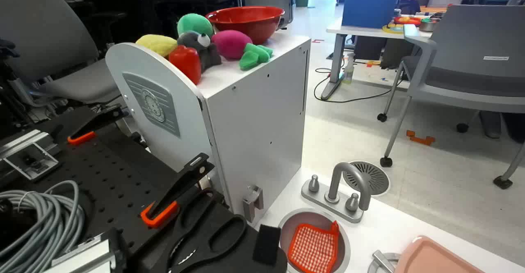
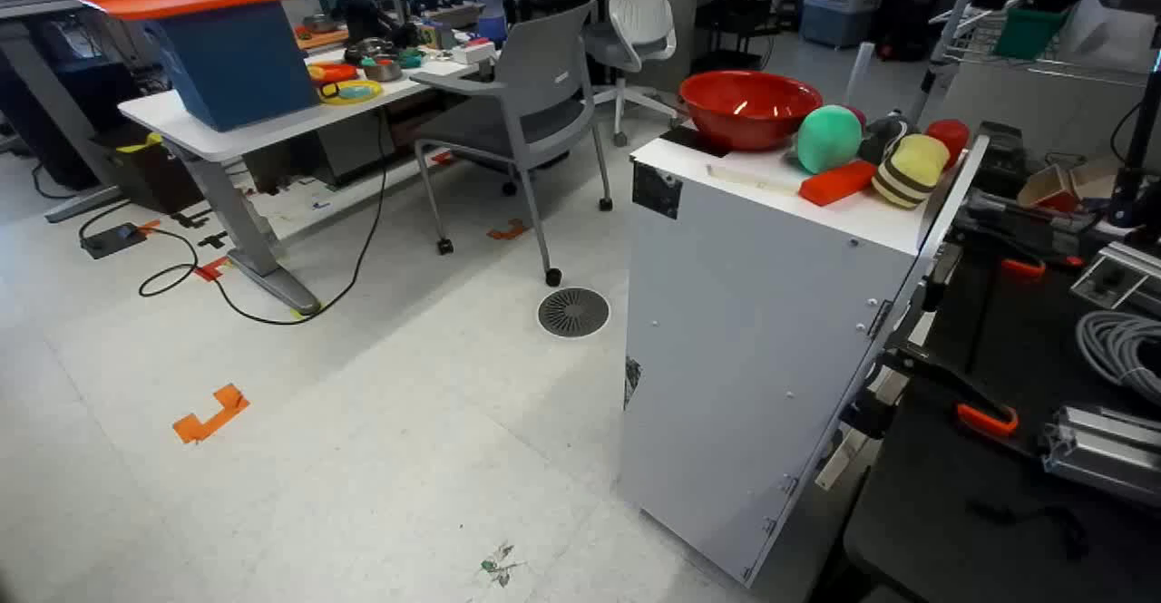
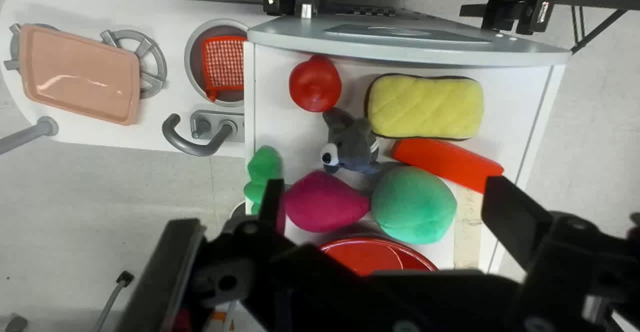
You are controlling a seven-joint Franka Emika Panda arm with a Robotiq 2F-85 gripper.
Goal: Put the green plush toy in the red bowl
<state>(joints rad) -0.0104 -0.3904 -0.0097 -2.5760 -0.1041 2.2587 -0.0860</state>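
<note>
The green plush toy (image 3: 414,204) is a rounded, bright green ball-like toy on the white top of the grey-white cabinet. It shows in both exterior views (image 1: 195,23) (image 2: 828,139). The red bowl (image 3: 377,258) is wide and smooth and stands on the same top beside the toy; in the wrist view the gripper hides most of it. Both exterior views show it too (image 1: 248,24) (image 2: 748,118). My gripper (image 3: 383,192) is open and empty, its fingers wide apart. It looks down on the toys from above, with the green toy between the fingers in the picture. Exterior view 1 does not show it.
Close around the green toy lie a pink plush (image 3: 325,202), a grey plush (image 3: 352,147) and a red block (image 3: 445,162). A yellow plush (image 3: 425,106), a red pepper (image 3: 316,83) and a green leafy piece (image 3: 264,167) lie farther off. A raised curved panel (image 3: 410,47) edges the top.
</note>
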